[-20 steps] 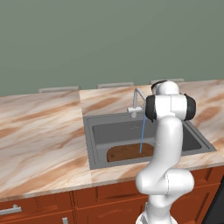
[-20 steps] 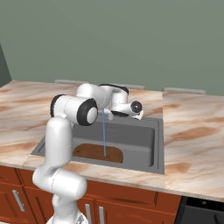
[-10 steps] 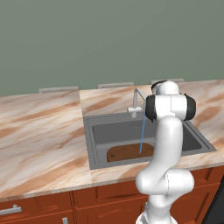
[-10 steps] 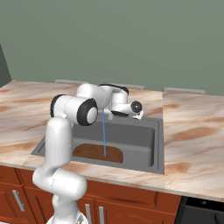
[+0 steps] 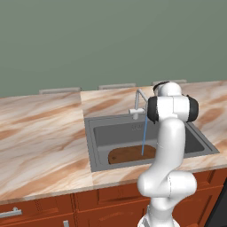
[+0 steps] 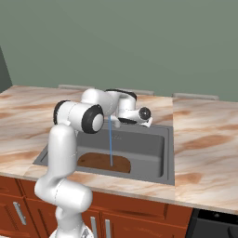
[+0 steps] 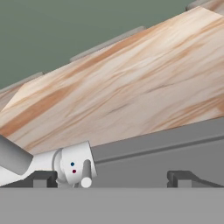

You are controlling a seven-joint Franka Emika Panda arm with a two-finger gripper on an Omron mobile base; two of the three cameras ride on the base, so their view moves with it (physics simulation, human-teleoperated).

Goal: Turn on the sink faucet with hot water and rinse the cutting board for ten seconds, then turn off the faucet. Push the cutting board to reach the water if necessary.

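The counter (image 5: 40, 133) is marbled tan stone with rust-brown veins, smooth and flat, running the full width of both base views. Behind it stands a plain grey-green wall (image 5: 88, 40), matte and featureless. Three low grey strips (image 5: 60, 90) lie along the back edge of the stone. Below the counter front, reddish-brown wood cabinets (image 5: 88, 199) carry thin metal handles.

The sink (image 5: 95, 146) is a rectangular dark-grey metal basin with a flat rim, set into the stone. The board (image 5: 126, 154) lies flat on the basin floor toward the near wall; it is dark brown, elongated, with rounded ends. In the right base view the board (image 6: 100, 161) sits in the near part of the basin.

The faucet (image 5: 136, 107) is light-grey metal, small, with a thin angled spout, standing at the back rim. The water (image 5: 144, 135) falls as a thin straight light-blue stream and meets the board near its right end. In the right base view the water (image 6: 110, 144) lands on the board.

In the hand view the faucet (image 7: 72, 164) shows as a pale rounded body with a red and a blue dot and a short lever, just left of centre. The gripper (image 7: 113, 178) faces the back rim, its two dark fingertips (image 7: 43, 178) wide apart and holding nothing, the left tip just beside the faucet body.
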